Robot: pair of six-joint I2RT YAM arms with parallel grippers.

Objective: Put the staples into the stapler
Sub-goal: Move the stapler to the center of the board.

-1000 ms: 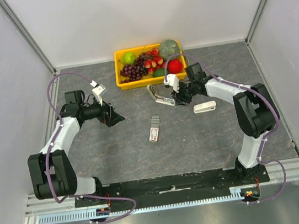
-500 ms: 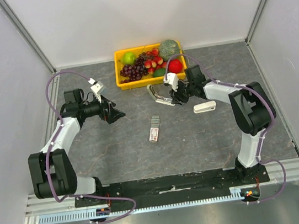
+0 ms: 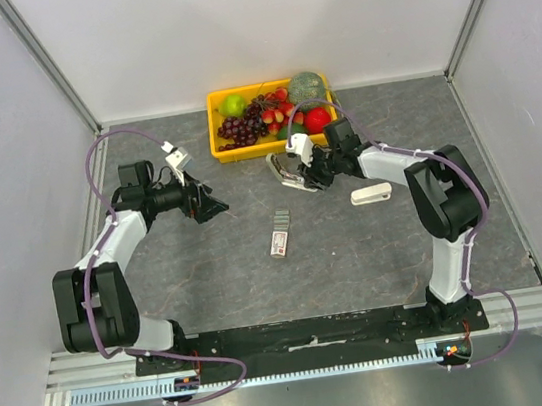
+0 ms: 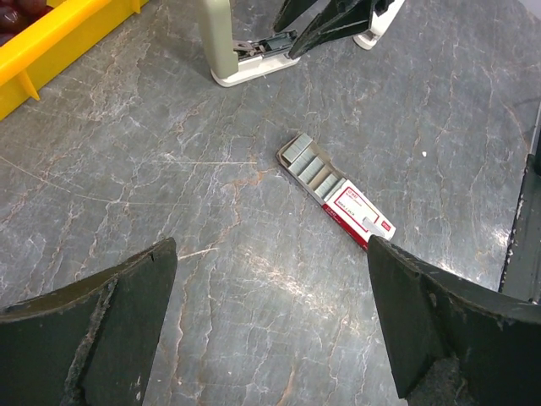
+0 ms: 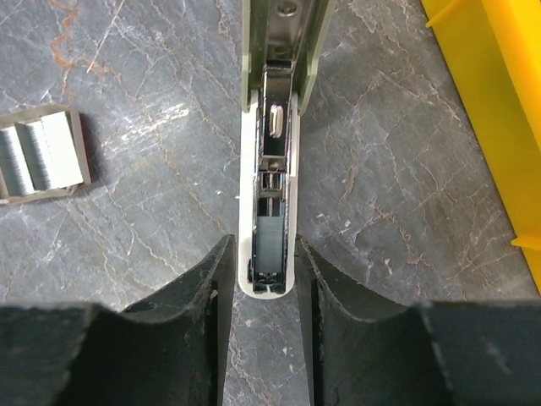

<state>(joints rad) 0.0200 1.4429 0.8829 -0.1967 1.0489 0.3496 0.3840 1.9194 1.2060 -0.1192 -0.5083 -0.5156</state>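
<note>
The stapler lies swung open on the grey table, its pale lid standing up and its metal channel bare. My right gripper is closing on the near end of the stapler's white base, one finger at each side. The staples are in a small red and white box with silvery strips showing, lying flat in the middle of the table; one end shows in the right wrist view. My left gripper hovers wide open, left of the box, holding nothing.
A yellow basket of fruit stands just behind the stapler, its wall close on the right wrist's side. A second, white stapler lies closed to the right of my right gripper. White walls ring the table.
My right gripper has slid left along the table onto the stapler's base end. The left gripper has barely moved. The staples box has not moved.
</note>
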